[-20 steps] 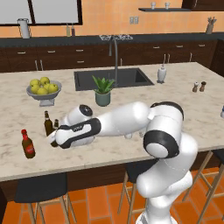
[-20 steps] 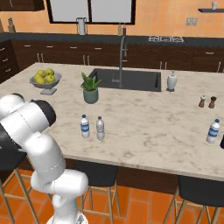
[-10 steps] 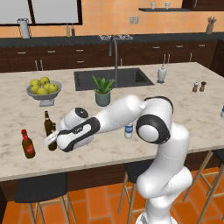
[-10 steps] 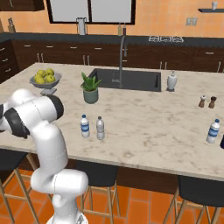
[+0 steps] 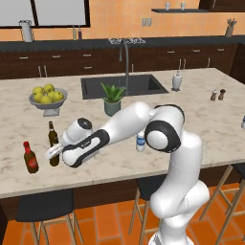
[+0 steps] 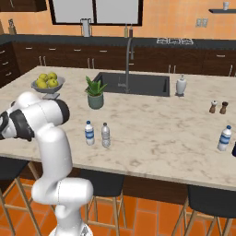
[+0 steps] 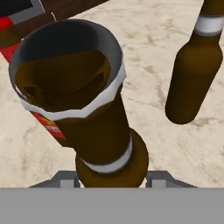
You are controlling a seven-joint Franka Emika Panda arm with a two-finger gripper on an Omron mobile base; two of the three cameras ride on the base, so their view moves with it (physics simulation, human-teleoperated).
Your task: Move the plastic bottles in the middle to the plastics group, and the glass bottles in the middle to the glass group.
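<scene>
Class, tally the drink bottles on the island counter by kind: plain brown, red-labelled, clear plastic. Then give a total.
plain brown bottles: 2
red-labelled bottle: 1
clear plastic bottles: 3
Total: 6

The arm (image 5: 162, 143) was built of smooth, glossy white rounded segments, joined by dark charcoal joint rings and caps. A large black circular joint disc was seen on the elbow housing, at about 3 o'clock from the hand. The hand (image 5: 79, 146) was made of a white rounded casing banded with black, with a pale flat tab at 9 o'clock. A bulbous white base column was seen below.
</scene>
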